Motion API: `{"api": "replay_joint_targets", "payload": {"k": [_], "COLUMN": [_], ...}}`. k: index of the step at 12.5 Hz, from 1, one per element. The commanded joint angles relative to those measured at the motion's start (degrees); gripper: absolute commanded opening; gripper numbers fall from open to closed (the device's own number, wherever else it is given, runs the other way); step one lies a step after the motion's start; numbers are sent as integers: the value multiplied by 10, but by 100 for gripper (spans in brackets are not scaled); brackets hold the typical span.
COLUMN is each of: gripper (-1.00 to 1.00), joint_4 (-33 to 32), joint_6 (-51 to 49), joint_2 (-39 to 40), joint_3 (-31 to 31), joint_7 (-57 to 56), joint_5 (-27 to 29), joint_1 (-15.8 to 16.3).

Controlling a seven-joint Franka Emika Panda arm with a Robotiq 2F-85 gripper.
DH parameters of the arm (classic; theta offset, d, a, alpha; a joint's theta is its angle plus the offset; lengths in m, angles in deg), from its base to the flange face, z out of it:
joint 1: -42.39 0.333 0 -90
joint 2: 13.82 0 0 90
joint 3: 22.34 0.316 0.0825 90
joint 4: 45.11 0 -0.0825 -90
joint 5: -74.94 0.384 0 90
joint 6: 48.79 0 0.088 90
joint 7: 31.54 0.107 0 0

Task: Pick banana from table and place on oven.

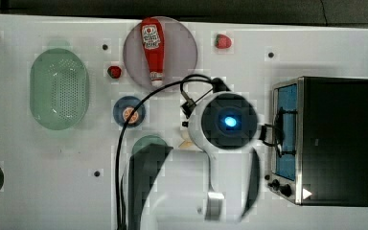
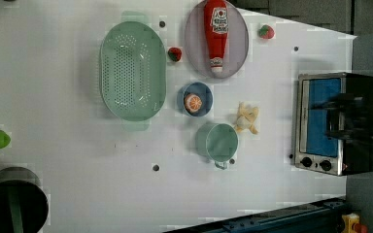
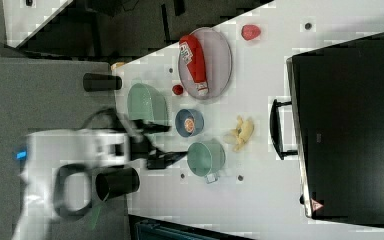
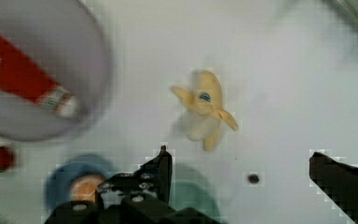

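- Top view: the arm's white wrist hangs over the table (image 1: pixel 52 158), between the green cup (image 1: pixel 148 143) and the oven (image 1: pixel 335 139); a pale bit of the banana (image 1: pixel 186 143) peeks out beside it, so the approach looks nearly centred.
- Left view: the banana (image 2: pixel 247 119) lies flat on the table, just beside the cup, well apart from the oven.
- Right view: the oven's black top (image 3: pixel 350 125) is bare, leaving room for the placing.
- Wrist view: the gripper (image 4: pixel 240 161) is spread wide above the banana (image 4: pixel 205 109); it should descend straight, straddle the body across its narrow width, and avoid the splayed peel flaps.
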Motion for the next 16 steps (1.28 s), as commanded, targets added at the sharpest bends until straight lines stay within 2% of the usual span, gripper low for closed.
{"api": "replay_joint_targets", "payload": {"k": [1,5,10,13,14,16], "gripper": [100,100,100,100,92,43], "joint_4": [-59,-104,-110,-111,-112,-118], "joint_6": [124,253,347,401,415,419], "joint_2": [25,120,238,278,281,278], "joint_3": [-4,-4,-4,-2,-1,1], "joint_7": [-9,-9,-9,-8,-8,-8], "joint_5": [0,0,0,0,0,0], "joint_1": [2,2,2,2,3,3]}}
